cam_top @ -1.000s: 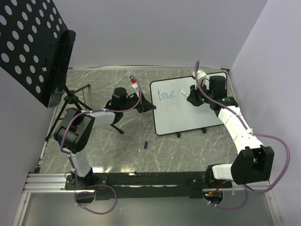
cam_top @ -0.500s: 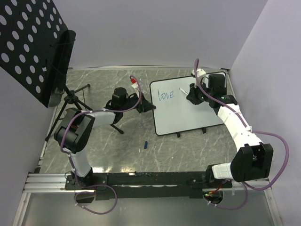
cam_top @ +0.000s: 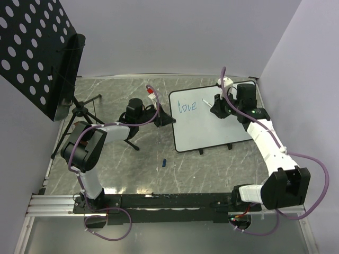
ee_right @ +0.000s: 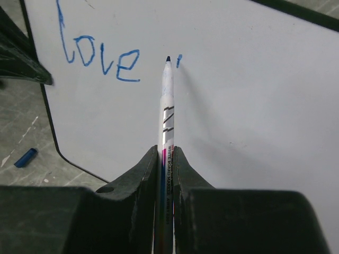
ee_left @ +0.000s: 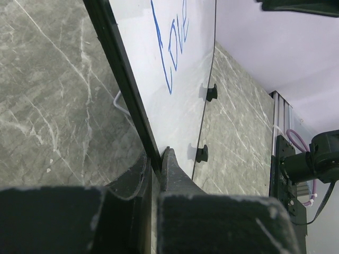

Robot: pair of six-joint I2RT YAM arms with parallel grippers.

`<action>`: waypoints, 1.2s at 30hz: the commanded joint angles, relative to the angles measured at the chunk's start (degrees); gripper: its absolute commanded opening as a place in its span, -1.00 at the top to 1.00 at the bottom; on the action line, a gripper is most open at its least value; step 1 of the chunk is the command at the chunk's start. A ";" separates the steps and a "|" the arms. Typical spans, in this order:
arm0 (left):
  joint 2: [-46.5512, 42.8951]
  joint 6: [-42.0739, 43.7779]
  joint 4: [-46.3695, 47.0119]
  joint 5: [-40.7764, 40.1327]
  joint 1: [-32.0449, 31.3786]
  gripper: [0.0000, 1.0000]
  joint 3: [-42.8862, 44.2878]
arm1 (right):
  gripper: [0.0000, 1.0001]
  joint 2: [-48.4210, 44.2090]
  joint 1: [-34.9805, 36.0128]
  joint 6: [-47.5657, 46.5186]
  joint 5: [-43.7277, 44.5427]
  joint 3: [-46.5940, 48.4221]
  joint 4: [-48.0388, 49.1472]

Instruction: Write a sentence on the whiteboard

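The glossy white rectangular whiteboard (cam_top: 209, 129) rests on the grey marbled counter (cam_top: 122, 169), right of centre. A small blue piece (cam_top: 164, 162) lies near its front-left corner.

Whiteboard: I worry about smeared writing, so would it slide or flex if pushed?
Probably stiff: the whiteboard looks flat, framed by a black rim. On small feet over a smooth table, it might slide. The left gripper pinching its rim likely steadies it against the marker.

One whiteboard (cam_top: 212, 129), one marker (ee_right: 167, 106), one cap (cam_top: 164, 162), one stand (cam_top: 37, 53).
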 commanded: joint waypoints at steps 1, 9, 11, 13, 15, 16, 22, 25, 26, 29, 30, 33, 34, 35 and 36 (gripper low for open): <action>-0.96 7.69 -0.27 -0.84 -0.99 0.98 0.01 | 1.00 -3.60 0.35 0.06 -2.15 1.25 -0.12; -1.05 7.78 -0.36 -0.93 -0.99 0.98 0.01 | 1.00 -0.70 0.44 -0.90 -0.75 -0.15 -1.53; -0.96 7.78 -0.35 -0.84 -0.91 0.98 -0.08 | 1.00 0.09 0.61 -0.99 -0.57 -0.41 -1.53; -0.96 7.69 -0.27 -0.84 -0.91 0.98 -0.08 | 1.00 0.44 0.88 -0.99 -0.05 -0.50 -1.26; -0.96 7.69 -0.18 -0.93 -0.91 0.98 -0.08 | 1.00 1.06 0.97 -0.99 0.05 -0.33 -1.26; -0.96 7.78 -0.27 -0.84 -0.91 0.98 -0.08 | 1.00 1.32 1.14 -0.99 0.22 -0.15 -1.26; -0.87 7.78 -0.09 -0.84 -0.91 0.98 -0.16 | 1.00 2.82 1.32 -1.08 0.66 0.29 -1.35; -0.87 7.78 -0.09 -0.84 -0.99 0.98 -0.16 | 1.00 2.82 1.41 -0.90 1.45 0.29 -1.18; -0.87 7.78 -0.09 -0.84 -0.91 0.98 -0.16 | 1.00 2.73 1.32 -0.73 2.06 0.29 -1.09; -0.87 7.78 -0.09 -0.84 -0.91 0.98 -0.08 | 1.00 2.47 1.32 -0.47 2.94 0.38 -0.91; -0.87 7.78 -0.09 -0.76 -0.91 0.98 -0.08 | 1.00 2.38 1.23 -0.38 3.47 0.29 -0.74; -0.87 7.78 -0.18 -0.76 -0.99 0.98 -0.08 | 1.00 1.94 1.14 -0.20 4.44 0.37 -0.65; -0.87 7.78 -0.18 -0.76 -0.91 0.98 -0.08 | 1.00 1.77 1.23 -0.11 4.70 0.29 -0.56; -0.87 7.87 -0.18 -0.84 -0.91 0.98 -0.08 | 1.00 1.68 1.23 -0.03 4.79 0.29 -0.56; -0.96 7.87 -0.18 -0.76 -0.99 0.98 -0.08 | 1.00 1.59 1.06 0.06 5.14 0.29 -0.47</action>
